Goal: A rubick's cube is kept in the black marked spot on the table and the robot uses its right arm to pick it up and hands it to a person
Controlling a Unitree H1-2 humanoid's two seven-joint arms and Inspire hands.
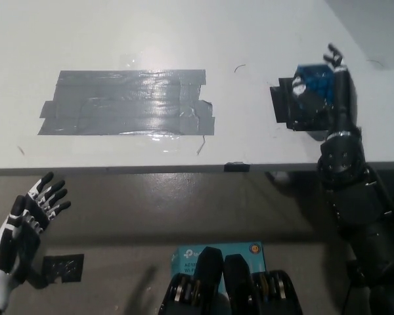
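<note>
Cube: we see the blue cube gripped in the black right hand, at the far right of the white table.
Cube position: it sits over the far edge of the black marked spot and looks raised off it, though we cannot be sure it has fully cleared the surface.
Right hand: wrapped around the cube, fingers along its right side, thumb on its left; the black arm comes up from the lower right.
Left hand: the white left hand rests below the table edge at the lower left, holding nothing, fingers spread.
Grey tape patch: a broad taped area at the table's middle, well apart from the cube.
Progress: we judge the grasp made and the lift begun.
Remaining: carrying the cube outward and handing it over; no person shows in view.
</note>
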